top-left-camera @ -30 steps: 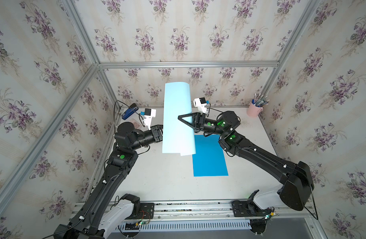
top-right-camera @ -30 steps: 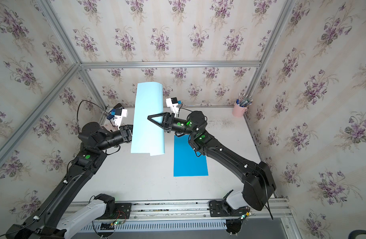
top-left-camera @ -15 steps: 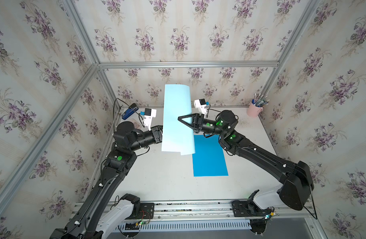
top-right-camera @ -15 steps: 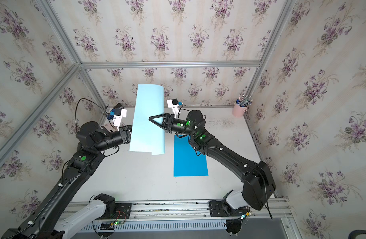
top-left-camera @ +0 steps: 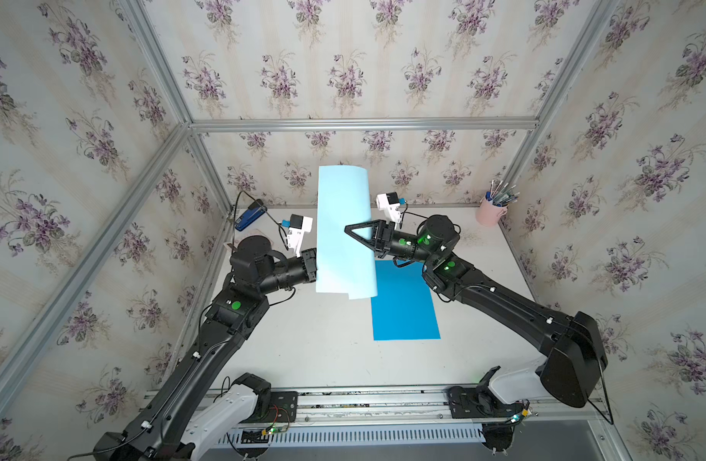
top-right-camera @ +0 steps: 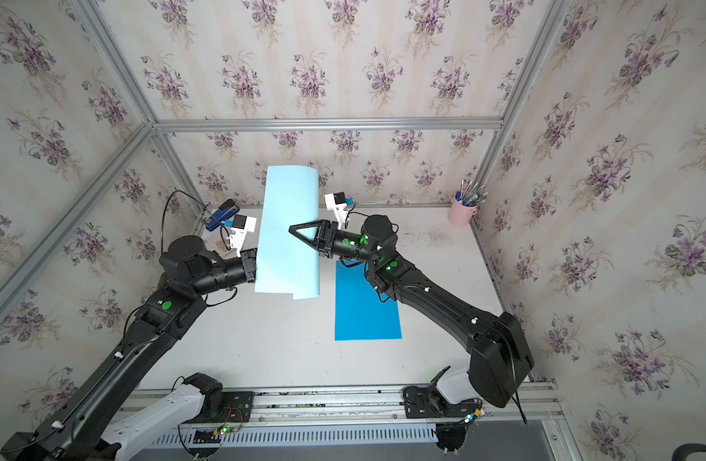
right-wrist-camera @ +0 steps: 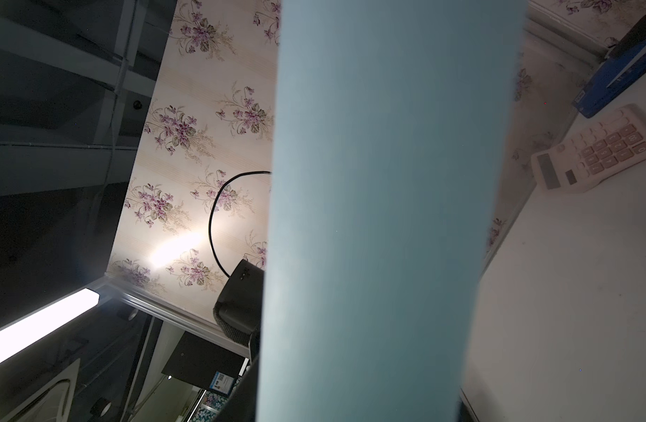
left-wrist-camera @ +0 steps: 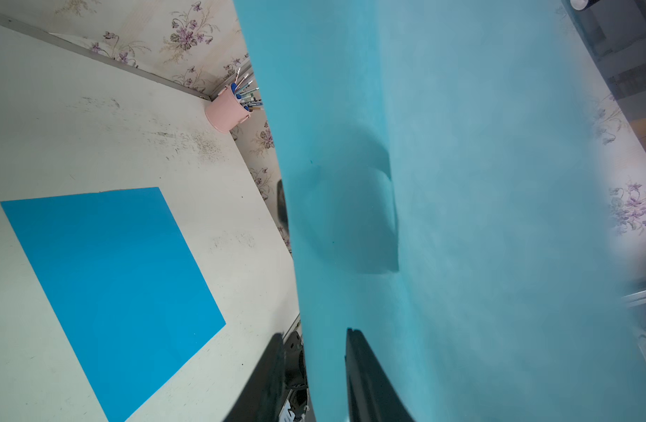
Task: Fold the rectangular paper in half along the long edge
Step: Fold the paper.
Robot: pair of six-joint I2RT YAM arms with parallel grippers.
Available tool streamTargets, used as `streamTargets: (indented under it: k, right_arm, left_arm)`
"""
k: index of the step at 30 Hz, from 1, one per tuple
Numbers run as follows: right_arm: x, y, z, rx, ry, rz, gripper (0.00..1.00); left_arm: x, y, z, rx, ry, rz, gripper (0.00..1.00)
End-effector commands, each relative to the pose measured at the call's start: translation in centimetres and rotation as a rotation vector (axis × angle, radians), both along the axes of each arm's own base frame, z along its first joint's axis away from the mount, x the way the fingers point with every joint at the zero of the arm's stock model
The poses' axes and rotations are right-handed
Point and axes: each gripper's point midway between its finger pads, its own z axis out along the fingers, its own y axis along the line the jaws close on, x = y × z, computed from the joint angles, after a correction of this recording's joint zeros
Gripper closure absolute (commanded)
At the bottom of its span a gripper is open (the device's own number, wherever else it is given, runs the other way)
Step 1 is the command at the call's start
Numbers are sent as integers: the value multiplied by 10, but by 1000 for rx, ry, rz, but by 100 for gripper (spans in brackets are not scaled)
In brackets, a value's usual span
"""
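**Light blue paper (top-left-camera: 343,223) up in the air, bent over**

The light blue paper is raised clear of the tabletop (top-left-camera: 323,351), toward its back, and curved over along its long side into two layers. The right claw (top-left-camera: 348,230) is part open at the bent side, with one finger lying across the front. The left claw (left-wrist-camera: 314,333) has a finger on either side of the opposite edge; whether it pinches the sheet cannot be told. A darker blue sheet (top-left-camera: 403,303) lies flat on the tabletop under the right arm

Pale paper (top-right-camera: 287,199) upright; right tool (top-right-camera: 292,230) at its face, grip unclear; blue sheet (top-right-camera: 365,307) flat on table (top-right-camera: 263,351).
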Motion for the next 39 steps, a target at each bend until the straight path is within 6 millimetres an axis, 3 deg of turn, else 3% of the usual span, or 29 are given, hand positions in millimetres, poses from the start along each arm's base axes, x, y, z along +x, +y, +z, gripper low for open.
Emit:
streamTargets:
  k: [1,4,15,28,39]
  right_arm:
    - [-1,0,9,41,-24,6,56]
    - [-3,-1,10,44,-24,12,55]
    - [-6,-8,13,34,-48,4,47]
    - [-6,-11,17,37,-57,-2,35]
    - [-5,-14,13,24,-55,-14,35]
  left_arm:
    - [2,-2,5,6,-43,0,82]
    - [2,-2,5,11,-45,0,100]
    - [-2,3,8,54,-65,21,100]
    - [2,4,-4,97,-43,34,100]
    - [0,11,-13,188,-42,63,100]
